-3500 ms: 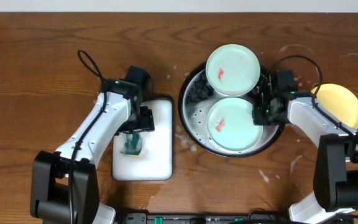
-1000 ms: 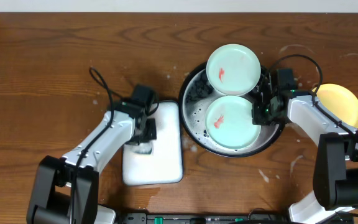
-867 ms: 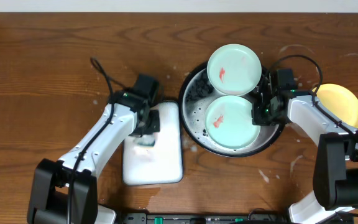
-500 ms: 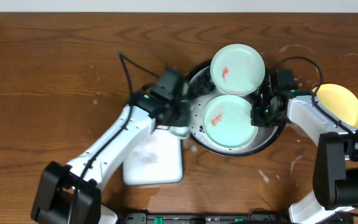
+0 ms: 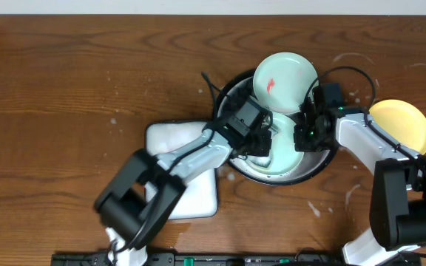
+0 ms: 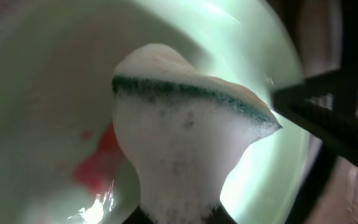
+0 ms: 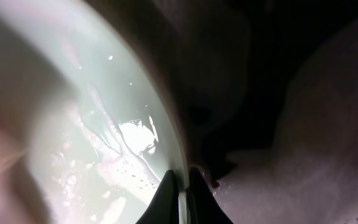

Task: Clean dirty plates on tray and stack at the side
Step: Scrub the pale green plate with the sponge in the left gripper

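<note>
White plastic, the rectangular tray with rounded corners [image 5: 180,177] lies at the left of the wooden bench [image 5: 65,89]. The left arm, which was working over it a few seconds ago, has swung right and now reaches into the large round black basin with the raised rim [image 5: 287,179]. We read that as the end of loading soap and the start of scrubbing proper.

The left end effector [image 5: 261,144] is clenched on a foam-covered sponge with a green scouring layer [image 6: 179,155]. In the left wrist view the sponge is pinched in at its waist and pressed against the pale mint-white round plate lying lower in the basin [image 6: 42,93]. A red smear [image 6: 98,168] shows on this lower plate just left of the sponge, so we judge it not yet clean. Overhead, part of the lower plate [image 5: 281,157] is hidden under the arm.

A second pale mint-white round plate [image 5: 285,72] leans on the far rim of the basin, and this upper plate carries its own red streak [image 5: 271,83], untouched.

Further right, the right end effector [image 5: 304,135] grasps the lower plate. In the right wrist view its fingertips close on either side of the wet rim [image 7: 180,186], holding the plate steady for the scrub, as it did a few seconds ago.

Well right of the basin, the round yellow plate [image 5: 401,122] rests on the bench by itself; we see no smear on it. No stack exists yet, and both mint plates remain to be washed.
</note>
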Action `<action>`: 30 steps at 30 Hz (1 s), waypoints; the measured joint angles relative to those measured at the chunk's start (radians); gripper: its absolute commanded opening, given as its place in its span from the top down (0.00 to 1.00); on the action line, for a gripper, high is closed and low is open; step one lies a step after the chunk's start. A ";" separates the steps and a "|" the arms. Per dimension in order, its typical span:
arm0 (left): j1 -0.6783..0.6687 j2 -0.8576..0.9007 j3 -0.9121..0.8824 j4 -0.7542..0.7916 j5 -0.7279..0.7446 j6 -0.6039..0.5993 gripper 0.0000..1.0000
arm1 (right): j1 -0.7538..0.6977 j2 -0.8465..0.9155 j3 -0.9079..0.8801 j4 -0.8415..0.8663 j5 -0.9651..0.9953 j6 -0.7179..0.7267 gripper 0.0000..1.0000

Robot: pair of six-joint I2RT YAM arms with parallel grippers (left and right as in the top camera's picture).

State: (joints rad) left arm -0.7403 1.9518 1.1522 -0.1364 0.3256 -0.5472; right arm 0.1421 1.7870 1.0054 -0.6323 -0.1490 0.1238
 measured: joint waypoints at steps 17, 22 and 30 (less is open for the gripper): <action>0.030 0.055 0.166 -0.314 -0.295 0.060 0.92 | 0.022 0.000 0.000 -0.009 -0.027 -0.014 0.99; 0.025 0.059 0.170 -0.296 -0.317 0.072 0.91 | 0.026 0.001 0.000 -0.007 -0.033 -0.047 0.99; 0.048 0.114 0.168 -0.070 -0.071 -0.080 0.91 | 0.026 0.001 0.000 -0.005 -0.032 -0.080 0.99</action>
State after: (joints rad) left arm -0.6926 2.0655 1.3201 -0.2066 0.2550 -0.6270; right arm 0.1680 1.7878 1.0058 -0.6369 -0.1810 0.0437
